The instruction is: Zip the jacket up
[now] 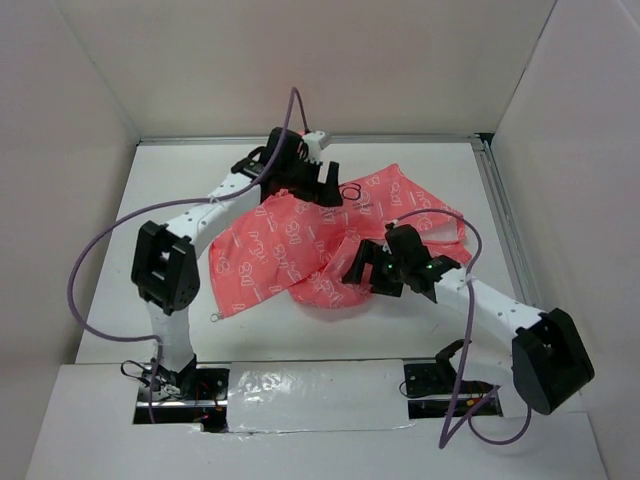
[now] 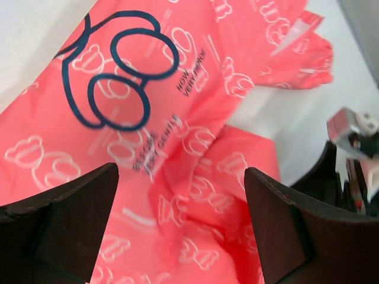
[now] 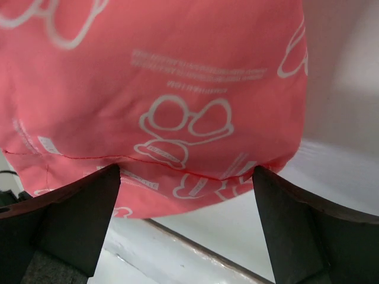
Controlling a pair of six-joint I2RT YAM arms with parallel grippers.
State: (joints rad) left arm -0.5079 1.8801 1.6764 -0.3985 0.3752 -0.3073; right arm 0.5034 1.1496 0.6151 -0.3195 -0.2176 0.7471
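Note:
The jacket point(image 1: 300, 250) is coral-pink with a white print and lies crumpled across the middle of the white table. A dark blue emblem point(image 2: 118, 77) shows on it in the left wrist view. My left gripper point(image 1: 322, 188) hovers over the jacket's far edge, next to the emblem point(image 1: 350, 190). Its jaws are open, and the fabric point(image 2: 195, 177) below lies loose between the fingers point(image 2: 59, 219). My right gripper point(image 1: 358, 272) is at the jacket's near right fold, open. The pink hem point(image 3: 177, 160) hangs just ahead of its fingers point(image 3: 308, 231), ungripped. No zipper shows.
White walls enclose the table on three sides. A metal rail point(image 1: 500, 220) runs along the right edge. A foil-taped strip point(image 1: 310, 385) lies between the arm bases. Purple cables point(image 1: 85, 270) loop beside both arms. A small cord loop point(image 1: 215, 318) lies at the jacket's near left corner.

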